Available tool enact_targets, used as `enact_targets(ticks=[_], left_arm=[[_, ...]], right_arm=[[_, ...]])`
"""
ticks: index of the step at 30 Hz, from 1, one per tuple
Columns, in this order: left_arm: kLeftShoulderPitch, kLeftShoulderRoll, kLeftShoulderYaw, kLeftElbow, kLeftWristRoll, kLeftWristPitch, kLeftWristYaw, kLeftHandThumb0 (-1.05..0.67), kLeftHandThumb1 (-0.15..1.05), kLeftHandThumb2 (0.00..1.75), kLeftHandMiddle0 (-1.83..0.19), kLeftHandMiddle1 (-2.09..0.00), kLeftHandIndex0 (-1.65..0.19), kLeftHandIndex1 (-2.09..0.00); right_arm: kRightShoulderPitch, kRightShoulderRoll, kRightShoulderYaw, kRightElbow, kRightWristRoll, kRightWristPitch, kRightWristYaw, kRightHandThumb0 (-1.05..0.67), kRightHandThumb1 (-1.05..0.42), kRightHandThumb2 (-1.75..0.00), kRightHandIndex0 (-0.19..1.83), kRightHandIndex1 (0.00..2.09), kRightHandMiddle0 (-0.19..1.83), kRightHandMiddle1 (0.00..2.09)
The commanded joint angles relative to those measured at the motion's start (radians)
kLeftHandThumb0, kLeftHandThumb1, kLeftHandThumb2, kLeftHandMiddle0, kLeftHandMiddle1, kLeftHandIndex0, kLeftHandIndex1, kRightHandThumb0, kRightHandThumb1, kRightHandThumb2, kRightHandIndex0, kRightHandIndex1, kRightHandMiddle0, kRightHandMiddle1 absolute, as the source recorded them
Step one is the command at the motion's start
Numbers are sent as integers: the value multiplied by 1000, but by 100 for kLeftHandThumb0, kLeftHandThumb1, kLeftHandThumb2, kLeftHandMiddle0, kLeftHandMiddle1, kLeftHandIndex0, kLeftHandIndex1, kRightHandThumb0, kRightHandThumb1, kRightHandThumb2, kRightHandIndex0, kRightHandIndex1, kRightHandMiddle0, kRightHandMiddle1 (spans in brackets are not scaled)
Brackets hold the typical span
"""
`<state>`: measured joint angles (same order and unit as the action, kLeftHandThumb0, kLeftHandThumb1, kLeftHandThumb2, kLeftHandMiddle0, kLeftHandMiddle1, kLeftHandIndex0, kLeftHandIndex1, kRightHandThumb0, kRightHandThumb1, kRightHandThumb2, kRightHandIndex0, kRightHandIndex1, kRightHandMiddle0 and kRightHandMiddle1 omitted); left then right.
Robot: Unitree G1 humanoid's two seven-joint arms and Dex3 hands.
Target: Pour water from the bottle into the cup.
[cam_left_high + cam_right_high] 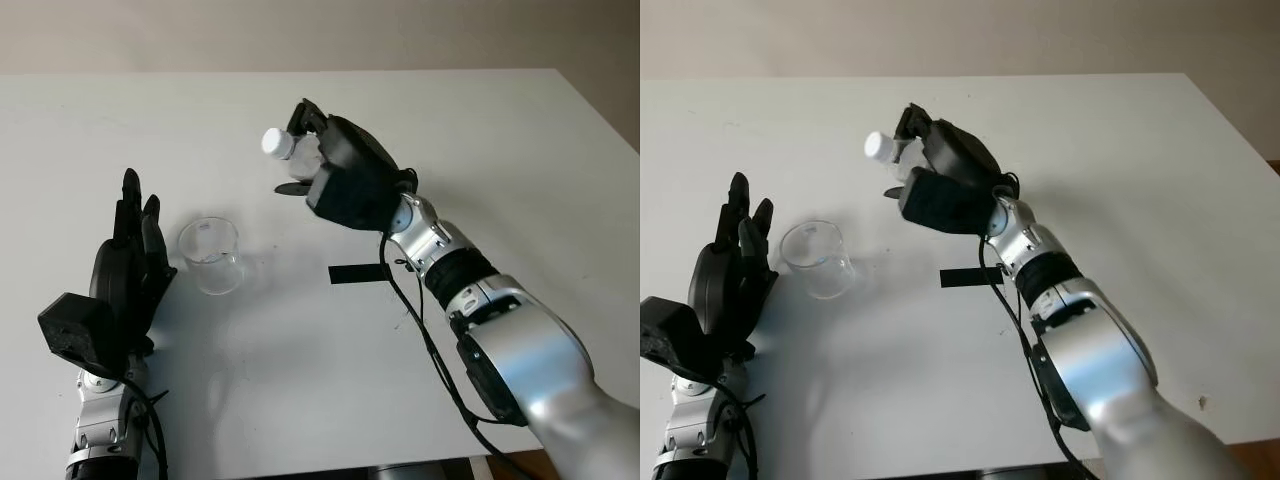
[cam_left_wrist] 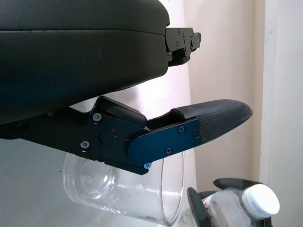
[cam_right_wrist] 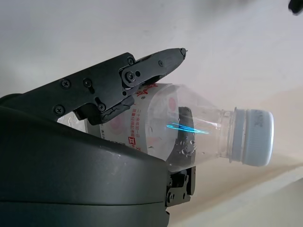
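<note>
Your right hand [image 1: 335,165] was up over the table [image 1: 500,130], fingers wrapped round the bottle [image 1: 300,150], which was tipped w/ its neck pointing toward the robot's left. White cap [image 1: 273,141] was on the bottle, sticking out past the fingers. In the right wrist view the bottle [image 3: 184,130] was clear plastic w/ a red-print label, a finger [image 3: 128,73] lying across it & the cap [image 3: 258,137] at the free end.

The cup [image 1: 211,255], a clear glass, stood upright on the table, lower than the bottle & off to its left, apart from it. You had the left hand [image 1: 125,280] just beside the cup on its left, open, holding nothing; couldn't tell if it touched the glass. Left wrist view showed a finger [image 2: 213,120] reaching over the cup [image 2: 128,189].

A strip of black tape [image 1: 356,273] lay on the table by the right forearm.
</note>
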<state>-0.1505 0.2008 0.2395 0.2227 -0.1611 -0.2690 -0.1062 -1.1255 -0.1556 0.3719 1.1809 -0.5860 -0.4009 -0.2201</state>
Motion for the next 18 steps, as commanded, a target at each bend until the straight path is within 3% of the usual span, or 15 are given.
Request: enact_targets(ticks=[1,18], left_arm=[[-3,-12,-5,-3,1,-5,2,-89,105,75,19,-35,9,0],[-4,-17,-11,11,6,-23,-3,-88,105,78,19,-30,10,0]], right_arm=[[-44,-13,36,4,-40,-27,-48,-13,-102,-9,92,209,51,209],[-114,-14,260,53,-290,-20,-307,-21,-105,-11,106,209,48,209]])
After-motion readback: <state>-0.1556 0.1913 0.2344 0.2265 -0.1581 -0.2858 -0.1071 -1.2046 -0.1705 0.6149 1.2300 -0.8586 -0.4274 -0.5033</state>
